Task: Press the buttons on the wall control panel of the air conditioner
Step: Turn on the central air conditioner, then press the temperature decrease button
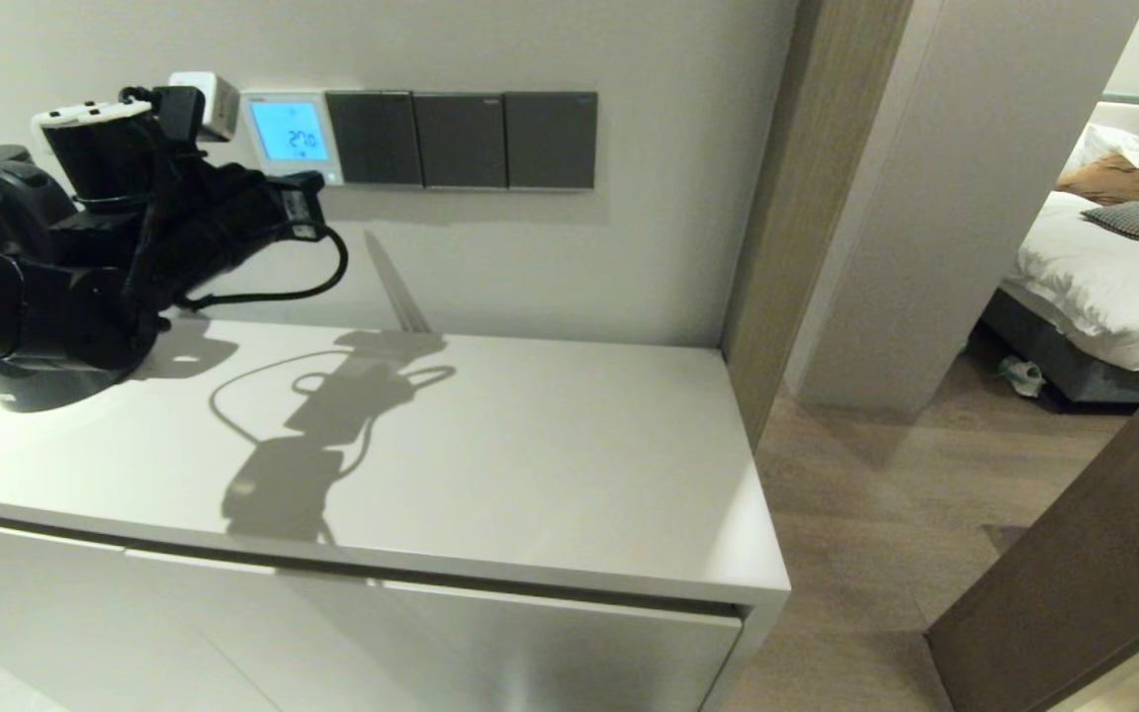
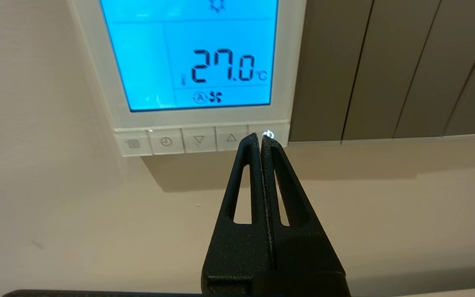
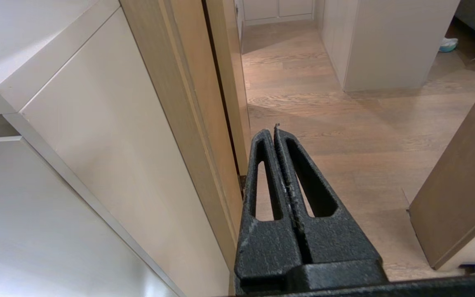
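Observation:
The air conditioner's wall control panel (image 1: pixel 290 133) is a white square on the wall, and its screen (image 2: pixel 196 57) glows blue with 27.0 °C. The buttons (image 2: pixel 198 140) run along its bottom strip. The rightmost one is a power key (image 2: pixel 269 134) with a lit symbol. My left gripper (image 2: pixel 260 138) is shut and empty, with its joined tips at the power key. I cannot tell whether they touch it. In the head view the left gripper (image 1: pixel 312 183) sits at the panel's lower right corner. My right gripper (image 3: pixel 271 131) is shut and empty, parked low beside the cabinet, out of the head view.
Three dark grey switch plates (image 1: pixel 461 138) adjoin the panel on its right, and they also show in the left wrist view (image 2: pixel 386 66). A white cabinet top (image 1: pixel 530 445) lies below my left arm. A wooden door frame (image 1: pixel 777 198), a door (image 1: pixel 1074 593) and a bed (image 1: pixel 1103 267) are to the right.

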{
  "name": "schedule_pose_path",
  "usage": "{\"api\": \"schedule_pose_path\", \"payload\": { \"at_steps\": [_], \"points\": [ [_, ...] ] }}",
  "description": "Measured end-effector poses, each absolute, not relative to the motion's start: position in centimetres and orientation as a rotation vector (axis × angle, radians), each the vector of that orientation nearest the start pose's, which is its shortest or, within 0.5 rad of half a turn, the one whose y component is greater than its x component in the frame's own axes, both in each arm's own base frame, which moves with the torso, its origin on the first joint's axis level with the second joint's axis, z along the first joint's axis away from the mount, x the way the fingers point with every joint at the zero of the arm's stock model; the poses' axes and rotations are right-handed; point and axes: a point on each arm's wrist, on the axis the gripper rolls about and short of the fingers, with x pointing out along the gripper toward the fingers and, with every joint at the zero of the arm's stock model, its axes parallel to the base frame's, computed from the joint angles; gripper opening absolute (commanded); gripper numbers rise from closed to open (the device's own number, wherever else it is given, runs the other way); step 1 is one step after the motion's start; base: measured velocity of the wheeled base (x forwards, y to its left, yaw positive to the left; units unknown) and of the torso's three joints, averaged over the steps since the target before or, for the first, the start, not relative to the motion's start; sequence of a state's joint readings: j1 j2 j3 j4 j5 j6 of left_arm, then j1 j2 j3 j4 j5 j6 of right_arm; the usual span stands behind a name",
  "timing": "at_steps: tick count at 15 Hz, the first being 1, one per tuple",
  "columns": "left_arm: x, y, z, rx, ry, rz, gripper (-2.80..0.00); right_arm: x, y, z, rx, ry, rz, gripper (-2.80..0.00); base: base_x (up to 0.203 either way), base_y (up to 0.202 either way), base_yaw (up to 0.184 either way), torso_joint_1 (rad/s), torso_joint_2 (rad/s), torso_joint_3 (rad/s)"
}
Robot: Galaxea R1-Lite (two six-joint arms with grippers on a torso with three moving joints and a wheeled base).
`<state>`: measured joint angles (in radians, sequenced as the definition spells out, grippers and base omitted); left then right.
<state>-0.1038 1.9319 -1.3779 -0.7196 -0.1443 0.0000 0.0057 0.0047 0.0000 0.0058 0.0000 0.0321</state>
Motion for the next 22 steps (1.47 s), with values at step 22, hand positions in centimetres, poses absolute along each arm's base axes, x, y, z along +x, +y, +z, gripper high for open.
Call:
{"api": "schedule_pose_path", "payload": {
  "at_steps": [22],
  "points": [
    [40.1, -2.5, 26.7, 0.009, -0.161, -0.198, -2.80, -2.2, 0.0, 7.5, 0.032, 0.011, 0.006, -2.80, 0.000, 0.000, 0.000, 0.000, 0.00, 0.000]
  ]
}}
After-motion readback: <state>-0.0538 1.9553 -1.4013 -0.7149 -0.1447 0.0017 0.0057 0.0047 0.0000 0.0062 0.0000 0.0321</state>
